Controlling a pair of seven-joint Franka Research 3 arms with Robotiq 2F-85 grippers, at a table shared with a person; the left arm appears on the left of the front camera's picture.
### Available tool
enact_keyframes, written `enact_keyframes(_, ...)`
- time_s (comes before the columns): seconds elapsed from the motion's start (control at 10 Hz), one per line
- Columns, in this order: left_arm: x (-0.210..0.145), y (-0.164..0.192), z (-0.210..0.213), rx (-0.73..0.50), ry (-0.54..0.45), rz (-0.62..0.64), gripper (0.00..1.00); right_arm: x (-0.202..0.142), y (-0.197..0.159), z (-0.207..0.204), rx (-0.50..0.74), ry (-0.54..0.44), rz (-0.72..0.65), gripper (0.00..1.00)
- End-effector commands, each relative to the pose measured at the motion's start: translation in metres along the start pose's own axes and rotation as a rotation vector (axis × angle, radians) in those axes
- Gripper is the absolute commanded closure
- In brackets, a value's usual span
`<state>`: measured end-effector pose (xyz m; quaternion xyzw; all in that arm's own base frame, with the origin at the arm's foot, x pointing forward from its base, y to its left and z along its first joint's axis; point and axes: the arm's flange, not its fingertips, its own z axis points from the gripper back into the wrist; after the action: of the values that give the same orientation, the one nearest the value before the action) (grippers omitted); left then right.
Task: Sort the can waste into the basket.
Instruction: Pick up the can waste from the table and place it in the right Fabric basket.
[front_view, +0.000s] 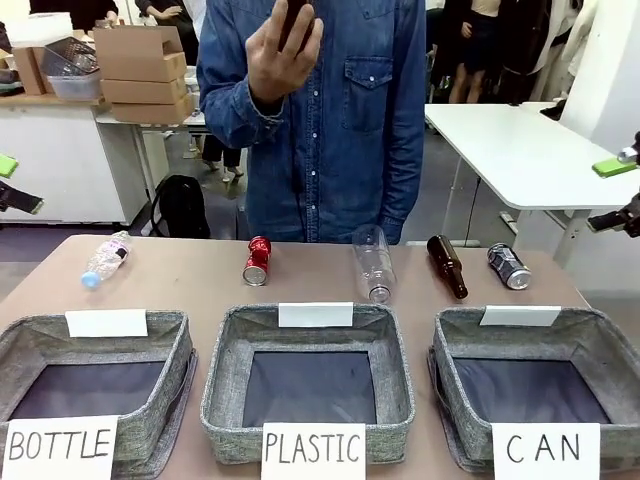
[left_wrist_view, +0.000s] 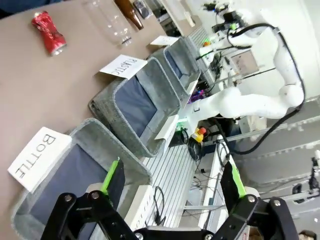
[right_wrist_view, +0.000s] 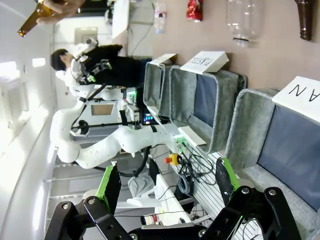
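The dented red can (front_view: 257, 261) lies on the table behind the middle basket; it is also in the left wrist view (left_wrist_view: 48, 32) and the right wrist view (right_wrist_view: 194, 10). At the far right lies the dark can (front_view: 509, 266), just behind the grey basket (front_view: 590, 318) signed "CAN" (right_wrist_view: 250, 125). My left gripper (left_wrist_view: 172, 185) hovers open above the "BOTTLE" basket's near side, holding nothing. My right gripper (right_wrist_view: 167, 182) is open and holds nothing, at the right side of the CAN basket. Both grippers stand far from the cans.
Baskets signed "BOTTLE" (front_view: 180, 340) and "PLASTIC" (front_view: 225, 330) sit left and middle. A water bottle (front_view: 105, 259), a clear plastic bottle (front_view: 373, 262) and a brown glass bottle (front_view: 447, 266) lie along the far edge. The person's raised hand (front_view: 280, 50) holds another brown bottle.
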<state>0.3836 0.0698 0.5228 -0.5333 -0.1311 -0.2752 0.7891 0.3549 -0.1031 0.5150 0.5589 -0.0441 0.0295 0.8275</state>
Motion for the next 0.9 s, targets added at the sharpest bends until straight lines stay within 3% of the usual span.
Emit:
enact_keyframes(0.0, 0.033, -0.001, -0.026, 0.035, 0.074, 0.039, 0.00, 0.001, 0.001, 0.002, 0.008, 0.006, 0.027, 0.00)
enact_keyframes(0.2, 0.026, -0.007, 0.003, 0.040, 0.139, 0.092, 0.00, 0.001, 0.001, 0.002, 0.008, 0.006, 0.027, 0.00)
enact_keyframes(0.5, -0.024, -0.024, 0.101, 0.152, -0.014, 0.271, 0.00, 0.001, 0.001, 0.002, 0.008, 0.006, 0.027, 0.00)
enact_keyframes(0.8, -0.079, -0.034, 0.171, 0.132, -0.186, 0.392, 0.00, 0.001, 0.001, 0.002, 0.008, 0.006, 0.027, 0.00)
